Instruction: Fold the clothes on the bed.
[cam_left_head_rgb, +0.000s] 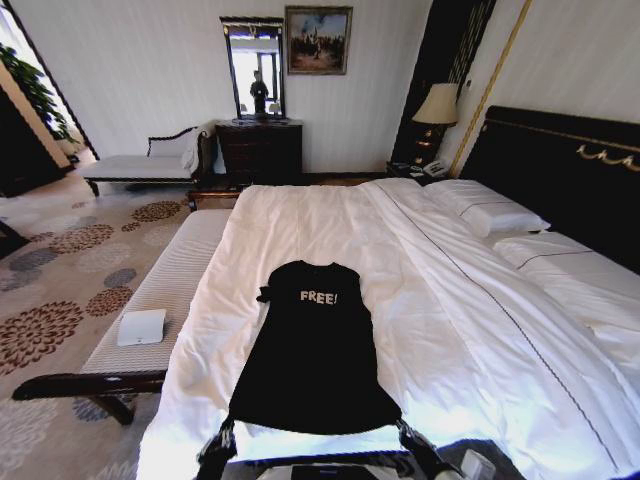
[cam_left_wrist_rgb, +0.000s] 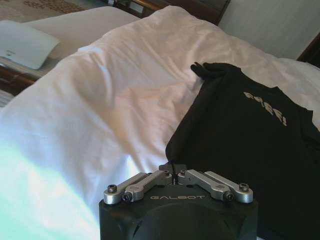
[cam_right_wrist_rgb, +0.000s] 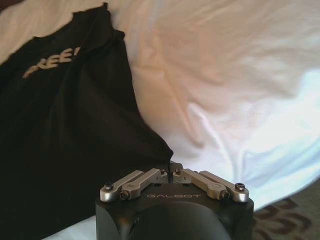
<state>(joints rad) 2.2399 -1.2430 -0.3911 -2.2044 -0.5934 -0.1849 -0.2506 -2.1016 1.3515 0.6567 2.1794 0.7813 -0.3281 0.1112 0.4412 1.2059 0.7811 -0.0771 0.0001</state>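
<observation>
Right now I have both arms low at the near long side of the bed (cam_left_head_rgb: 300, 215), one end effector on each bottom corner of the black T-shirt (cam_left_head_rgb: 315, 345). The shirt lies flat on the white duvet (cam_left_head_rgb: 450, 330), chest lettering up, collar toward twelve o'clock and hem toward six, so the hem is the edge nearest me and the easiest to take hold of.

My left end effector (cam_left_head_rgb: 222, 437) sits at about seven o'clock of the shirt; in its wrist view the fingers (cam_left_wrist_rgb: 165, 176) are drawn together with a pinch of black cloth caught at the tips. My right end effector (cam_left_head_rgb: 405, 432) sits at about five o'clock, and its wrist view shows the same: fingers (cam_right_wrist_rgb: 161, 172) closed on the hem corner.

Holding both corners at once keeps the hem stretched straight between the arms, which I judge is the point of this grip: the bottom edge can be pulled toward me as one even line instead of bunching.

A striped bench (cam_left_head_rgb: 170, 275) stands along the bed at nine o'clock, well apart from the shirt.
</observation>
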